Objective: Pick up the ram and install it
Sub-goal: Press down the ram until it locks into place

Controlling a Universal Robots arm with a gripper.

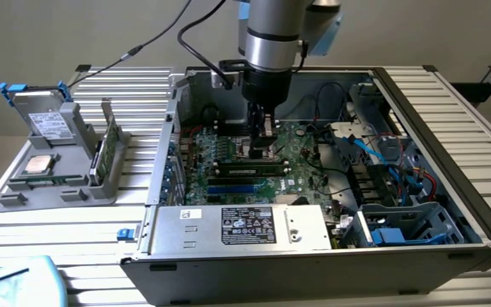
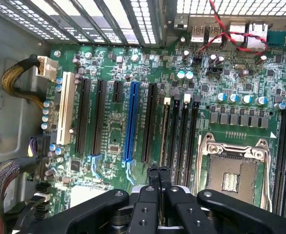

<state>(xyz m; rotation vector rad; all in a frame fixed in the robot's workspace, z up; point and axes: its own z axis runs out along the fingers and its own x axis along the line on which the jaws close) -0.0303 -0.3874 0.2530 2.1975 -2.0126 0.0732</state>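
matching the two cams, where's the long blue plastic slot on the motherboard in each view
Exterior view: the long blue plastic slot lies on the green motherboard, between the black pincer and the silver labelled box.
Wrist view: the slot runs between long black slot strips, just beyond the pincer.
Shared landmark: the pincer above the board.

"How many of each do you count?"
"I count one blue slot [image 2: 129, 122], one white slot [image 2: 65, 109] and one processor socket [image 2: 233, 170]."
"Anything else?"
"One gripper [image 2: 157, 171], one processor chip [image 1: 39, 165]."
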